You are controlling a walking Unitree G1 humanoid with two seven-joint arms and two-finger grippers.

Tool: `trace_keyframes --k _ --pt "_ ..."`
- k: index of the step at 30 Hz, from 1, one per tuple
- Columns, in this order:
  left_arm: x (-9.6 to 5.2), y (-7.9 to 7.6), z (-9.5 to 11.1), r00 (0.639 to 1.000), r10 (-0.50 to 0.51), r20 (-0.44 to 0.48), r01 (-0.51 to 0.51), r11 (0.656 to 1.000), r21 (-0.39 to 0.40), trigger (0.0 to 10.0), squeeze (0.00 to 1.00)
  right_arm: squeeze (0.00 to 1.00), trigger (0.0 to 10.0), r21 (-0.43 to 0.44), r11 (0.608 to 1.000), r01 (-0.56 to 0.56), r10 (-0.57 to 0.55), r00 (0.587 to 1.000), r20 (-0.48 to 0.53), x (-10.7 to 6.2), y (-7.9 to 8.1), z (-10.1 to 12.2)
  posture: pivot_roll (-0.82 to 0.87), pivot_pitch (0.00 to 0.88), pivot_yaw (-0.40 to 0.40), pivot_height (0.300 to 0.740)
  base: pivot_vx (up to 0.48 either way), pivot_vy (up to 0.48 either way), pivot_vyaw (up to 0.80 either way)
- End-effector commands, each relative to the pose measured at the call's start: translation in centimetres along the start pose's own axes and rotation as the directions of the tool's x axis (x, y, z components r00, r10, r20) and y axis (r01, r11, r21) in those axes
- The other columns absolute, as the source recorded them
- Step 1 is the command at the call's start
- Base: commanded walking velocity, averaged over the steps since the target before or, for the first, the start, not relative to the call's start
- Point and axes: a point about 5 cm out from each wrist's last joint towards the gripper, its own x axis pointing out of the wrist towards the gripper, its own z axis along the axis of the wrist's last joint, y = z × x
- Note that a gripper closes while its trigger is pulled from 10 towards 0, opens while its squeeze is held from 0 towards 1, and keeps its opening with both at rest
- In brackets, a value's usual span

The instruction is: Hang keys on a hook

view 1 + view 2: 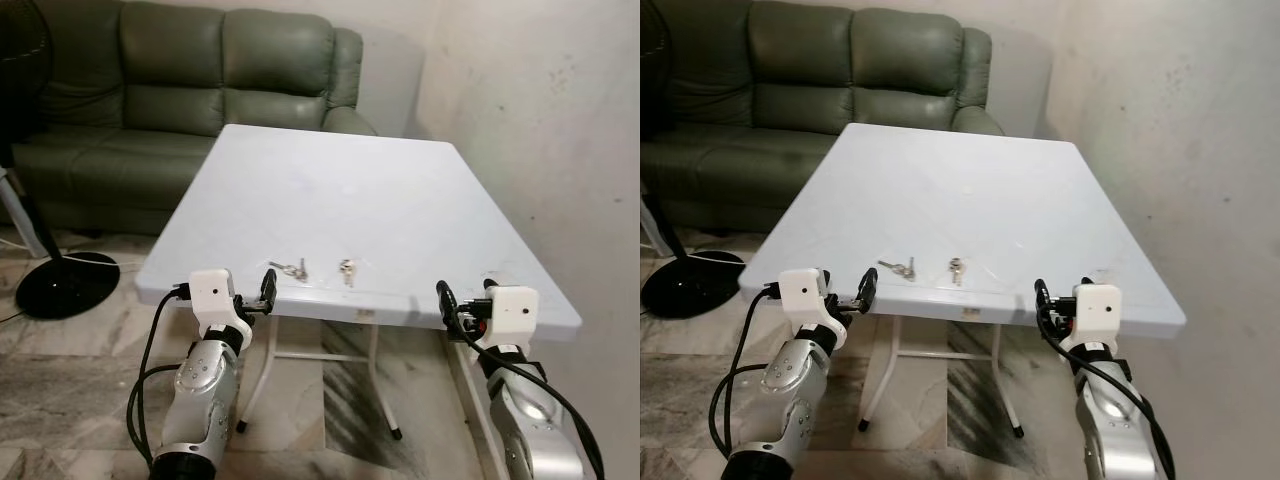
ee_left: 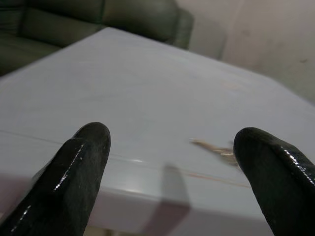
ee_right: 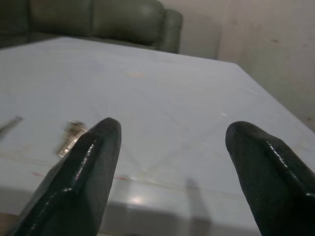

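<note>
Left gripper — fingers spread wide — hovers at the white bench edge, keys just beyond it; right gripper also wide, empty.

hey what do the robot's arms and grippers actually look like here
Both arms are silver metal with rounded, glossy segments. The left arm and right arm each end in a white boxy block at the wrist, with black cables looping alongside. The left gripper and right gripper each carry two long black fingers, rounded at the tips and shiny.

Two keys on white table (near edge), sofa behind
</note>
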Motion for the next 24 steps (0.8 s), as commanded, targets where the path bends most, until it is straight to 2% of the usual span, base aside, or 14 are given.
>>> trace_keyframes --k 1,16,24 --pt "0.29 -0.81 0.27 1.0 -0.023 0.007 0.023 1.0 -0.012 10.0 0.0 0.0 10.0 -0.012 1.0 0.023 -0.023 1.0 0.004 -0.13 -0.89 0.28 0.0 0.038 -0.082 0.74 0.0 0.48 0.0" --pt "0.3 -0.88 0.19 1.0 -0.02 0.004 0.02 1.0 -0.014 10.0 0.0 0.0 10.0 -0.011 1.0 0.013 -0.013 1.0 0.005 -0.11 -0.84 0.34 0.0 0.029 -0.085 0.74 0.0 0.465 0.0" --pt "0.34 -0.96 -0.05 1.0 -0.001 -0.014 0.0 1.0 -0.03 10.0 0.0 0.0 10.0 -0.013 1.0 0.009 -0.009 1.0 0.003 -0.1 -0.86 0.34 0.0 0.024 -0.085 0.74 0.0 0.0 0.0"
